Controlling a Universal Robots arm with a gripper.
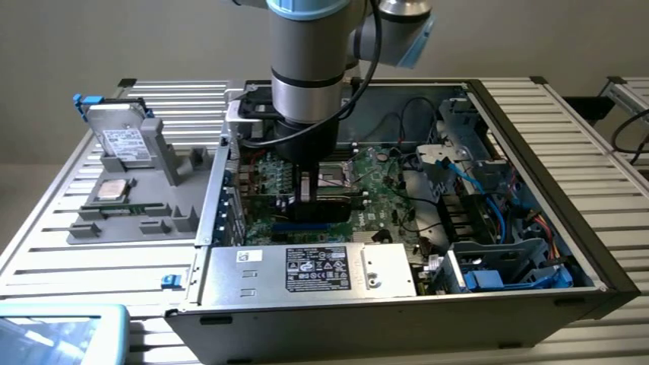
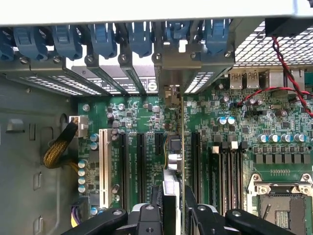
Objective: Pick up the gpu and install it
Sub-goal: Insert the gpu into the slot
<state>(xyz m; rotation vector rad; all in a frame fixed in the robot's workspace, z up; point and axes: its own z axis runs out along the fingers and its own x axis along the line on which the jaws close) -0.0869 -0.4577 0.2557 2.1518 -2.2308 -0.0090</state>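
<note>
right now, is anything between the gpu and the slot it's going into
Nothing visible does. The gripper holds the gpu edge-on over the expansion slots, and no cable crosses there; the yellow braided cable lies off to one side.

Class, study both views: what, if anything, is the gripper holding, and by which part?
The gripper holds the gpu by its upper long edge, one finger on each face. The card stands edge-down over the motherboard slots.

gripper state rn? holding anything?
Gripper: closed on the gpu, held edge-on over the motherboard.
</note>
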